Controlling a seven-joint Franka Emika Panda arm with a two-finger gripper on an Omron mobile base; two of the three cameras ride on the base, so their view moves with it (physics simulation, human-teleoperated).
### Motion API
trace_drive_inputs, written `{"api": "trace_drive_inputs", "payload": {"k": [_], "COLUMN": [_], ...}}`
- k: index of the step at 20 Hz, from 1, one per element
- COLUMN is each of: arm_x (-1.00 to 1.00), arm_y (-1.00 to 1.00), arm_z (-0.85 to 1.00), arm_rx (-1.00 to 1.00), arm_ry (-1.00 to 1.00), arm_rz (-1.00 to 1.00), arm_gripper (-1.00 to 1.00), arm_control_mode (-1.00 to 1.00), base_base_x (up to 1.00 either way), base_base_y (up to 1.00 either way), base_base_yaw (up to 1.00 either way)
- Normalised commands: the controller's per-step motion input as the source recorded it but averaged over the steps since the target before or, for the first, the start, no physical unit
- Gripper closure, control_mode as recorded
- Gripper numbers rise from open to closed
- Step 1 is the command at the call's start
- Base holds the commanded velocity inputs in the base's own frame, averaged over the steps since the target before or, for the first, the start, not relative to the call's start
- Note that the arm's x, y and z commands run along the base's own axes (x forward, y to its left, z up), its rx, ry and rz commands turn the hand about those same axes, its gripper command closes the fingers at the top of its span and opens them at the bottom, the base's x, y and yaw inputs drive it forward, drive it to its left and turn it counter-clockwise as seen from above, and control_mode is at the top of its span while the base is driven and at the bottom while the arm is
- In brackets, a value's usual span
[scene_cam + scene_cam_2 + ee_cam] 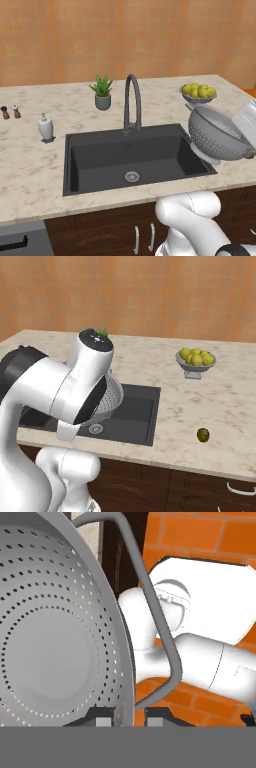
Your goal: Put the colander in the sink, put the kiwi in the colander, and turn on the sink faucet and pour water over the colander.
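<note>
Gripping the round silver-grey perforated metal colander [216,136] by its rim, my pincer [129,716] is clenched on it: in the hand view one dark fingertip sits inside the bowl wall and the other outside, just beside the looping side handle. I hold the colander tilted on its side in the air, above the right edge of the rectangular matte black sink [100,160], its short base pointing down toward the basin and its mouth turned toward my wrist. The sink's round silver drain [132,176] lies bare below. Behind the basin rises the tall dark grey gooseneck faucet [132,102]. The small olive-green oval kiwi [203,435] rests on the pale marbled counter [30,165], well apart from the sink, to its right. Farther back stands a grey footed bowl of yellow fruit [198,93], and on the other side of the faucet a small potted green plant [102,92] and a white soap pump bottle [45,127].
</note>
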Motion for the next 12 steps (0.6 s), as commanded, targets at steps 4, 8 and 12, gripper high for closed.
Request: {"api": "trace_drive_inputs", "payload": {"k": [4, 8, 12], "arm_x": [0.72, 0.9, 0.84], "arm_y": [-0.49, -0.21, -0.09], "arm_z": [-0.17, -0.38, -0.42], "arm_rx": [-0.02, 0.0, 0.0], "arm_ry": [0.15, 0.11, 0.05], "arm_rz": [0.12, 0.43, 0.56], "arm_gripper": [1.0, 1.0, 1.0], "arm_control_mode": [-1.0, -1.0, -1.0], "base_base_x": [0.0, 0.0, 0.0], "base_base_y": [0.0, 0.0, 0.0], "base_base_yaw": [0.0, 0.0, 0.0]}}
